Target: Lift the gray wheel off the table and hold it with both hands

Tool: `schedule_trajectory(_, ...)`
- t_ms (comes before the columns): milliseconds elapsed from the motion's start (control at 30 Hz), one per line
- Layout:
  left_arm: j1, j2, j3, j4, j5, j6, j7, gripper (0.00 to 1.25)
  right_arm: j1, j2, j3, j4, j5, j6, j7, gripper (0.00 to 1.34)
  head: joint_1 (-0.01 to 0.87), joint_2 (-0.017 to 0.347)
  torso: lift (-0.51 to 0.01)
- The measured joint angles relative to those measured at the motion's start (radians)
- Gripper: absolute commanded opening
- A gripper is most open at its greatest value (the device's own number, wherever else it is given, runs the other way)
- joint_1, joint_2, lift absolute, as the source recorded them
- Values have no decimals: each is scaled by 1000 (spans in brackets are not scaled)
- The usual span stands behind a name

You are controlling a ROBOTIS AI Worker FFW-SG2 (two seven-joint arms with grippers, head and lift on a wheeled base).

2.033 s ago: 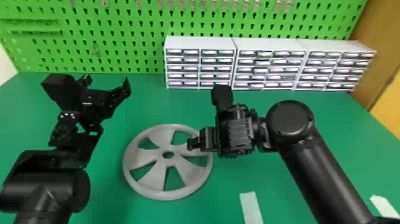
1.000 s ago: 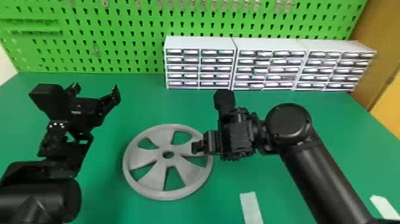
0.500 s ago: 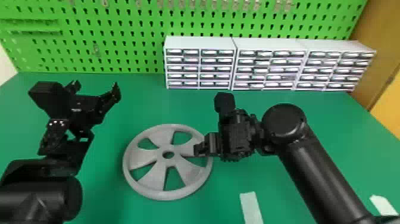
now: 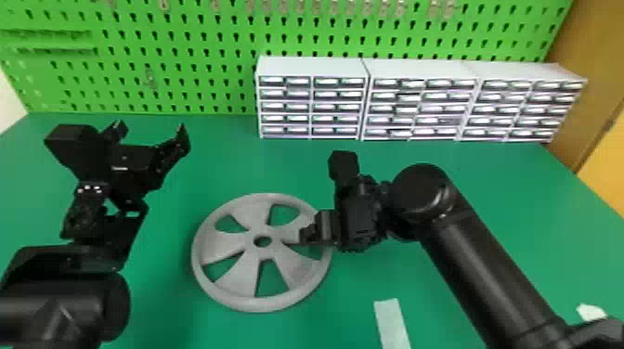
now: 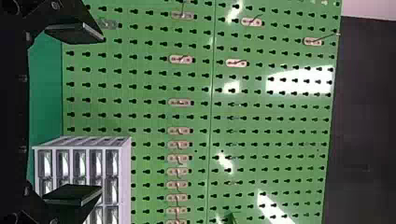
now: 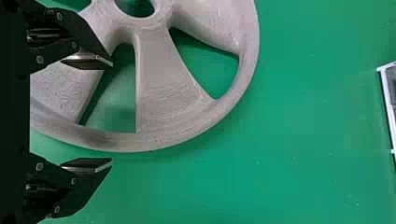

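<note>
The gray wheel (image 4: pixel 248 274) lies flat on the green table in the head view. Over its right rim is my right gripper (image 4: pixel 320 227). In the right wrist view that right gripper (image 6: pixel 112 114) stands open, one finger over the gray wheel (image 6: pixel 163 84) near a gap between spokes, the other outside the rim, with nothing held between them. My left gripper (image 4: pixel 151 132) is raised at the left of the table, behind and left of the wheel. Its fingers are spread in the left wrist view, where the left gripper (image 5: pixel 100 114) faces the pegboard with nothing between them.
White drawer cabinets (image 4: pixel 311 67) line the table's back, right of centre, before a green pegboard (image 4: pixel 185 60). A pale strip (image 4: pixel 392 322) lies on the table near the front, right of the wheel, and a small white piece (image 4: pixel 592 312) at the right.
The left arm has shifted left and slightly down from where it was two seconds ago. The right gripper has moved slightly right and down over the wheel's rim. The wheel has stayed put.
</note>
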Motion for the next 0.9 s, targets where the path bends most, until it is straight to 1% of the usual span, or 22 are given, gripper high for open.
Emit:
schedule_trajectory(200, -3, 0, -3, -1, 1, -6, 0, 1103, -13, 3, 16, 47, 36, -10, 12, 819, 711, 15, -98)
schedule_trajectory(400, -4, 0, -5, -1, 4, -10, 0, 1103, -17, 6, 24, 84, 80, -26, 50, 818, 711, 15, -98)
schedule_trajectory(633, -6, 0, -8, -1, 5, -13, 0, 1103, -24, 11, 35, 106, 121, -39, 75, 785, 711, 15, -98)
schedule_trajectory(700, -7, 0, -8, -1, 5, -14, 0, 1103, -25, 12, 37, 107, 129, -39, 76, 742, 711, 15, -98)
schedule_trajectory(833, -6, 0, -8, -1, 7, -15, 0, 1103, -27, 12, 40, 107, 136, -40, 76, 517, 711, 15, -98)
schedule_trajectory(900, -6, 0, -8, -1, 7, -16, 0, 1103, -27, 12, 41, 107, 137, -39, 76, 471, 711, 15, -98)
